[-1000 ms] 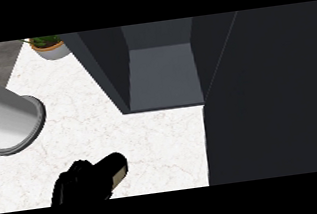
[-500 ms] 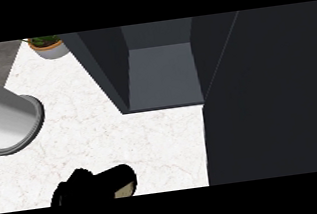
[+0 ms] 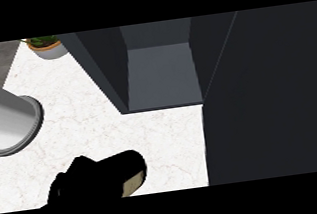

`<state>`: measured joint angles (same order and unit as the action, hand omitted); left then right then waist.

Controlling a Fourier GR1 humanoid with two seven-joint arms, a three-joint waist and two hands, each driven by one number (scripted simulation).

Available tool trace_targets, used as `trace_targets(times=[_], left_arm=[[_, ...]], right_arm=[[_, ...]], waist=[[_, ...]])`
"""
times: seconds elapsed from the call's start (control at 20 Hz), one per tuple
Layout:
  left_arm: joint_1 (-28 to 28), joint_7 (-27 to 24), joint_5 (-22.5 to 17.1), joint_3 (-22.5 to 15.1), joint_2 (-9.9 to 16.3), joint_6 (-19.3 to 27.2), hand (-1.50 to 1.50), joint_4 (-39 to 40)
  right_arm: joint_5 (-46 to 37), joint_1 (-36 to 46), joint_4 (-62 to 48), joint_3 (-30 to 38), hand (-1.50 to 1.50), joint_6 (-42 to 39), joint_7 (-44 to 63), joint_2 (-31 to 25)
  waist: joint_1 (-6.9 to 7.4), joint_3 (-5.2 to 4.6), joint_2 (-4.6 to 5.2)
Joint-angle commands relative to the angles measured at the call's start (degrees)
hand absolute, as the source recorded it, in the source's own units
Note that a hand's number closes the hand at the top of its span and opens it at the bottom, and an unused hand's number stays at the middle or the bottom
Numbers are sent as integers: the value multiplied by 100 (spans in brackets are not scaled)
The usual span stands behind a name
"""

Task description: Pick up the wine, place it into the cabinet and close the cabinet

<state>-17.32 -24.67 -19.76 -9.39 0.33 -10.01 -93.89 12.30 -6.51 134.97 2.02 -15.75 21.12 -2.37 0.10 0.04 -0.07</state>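
Gripping wine (image 3: 132,184), hand (image 3: 89,181), near open cabinet (image 3: 161,76)

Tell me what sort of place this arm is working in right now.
Probably a kitchen counter: a white marble-look countertop, an open dark cabinet standing on it, and a small potted plant at the back. One black hand shows low, curled round a dark wine bottle with a pale label.

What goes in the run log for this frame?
hand: curled on dark wine bottle | cabinet: open | counter: potted plant at back
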Motion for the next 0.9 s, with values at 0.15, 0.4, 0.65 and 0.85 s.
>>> trace_targets(times=[0.15,0.4,0.65,0.85], left_arm=[[836,1021,-111,-330,-32,1222,150,-828],[1462,1405,-213,-461,-33,1689,150,-690],[2574,1425,0,-556,-33,2500,150,-216],[2952,1007,97,-826,-33,2820,150,488]], right_arm=[[168,74,-261,226,-150,-170,-227,-106],[-140,68,-19,-133,-150,99,49,103],[96,392,-230,107,-150,40,53,-64],[-406,707,-401,-364,-150,375,247,172]], waist=[[-21,-1,6],[-21,-3,3],[-34,-3,8],[-25,-6,12]])
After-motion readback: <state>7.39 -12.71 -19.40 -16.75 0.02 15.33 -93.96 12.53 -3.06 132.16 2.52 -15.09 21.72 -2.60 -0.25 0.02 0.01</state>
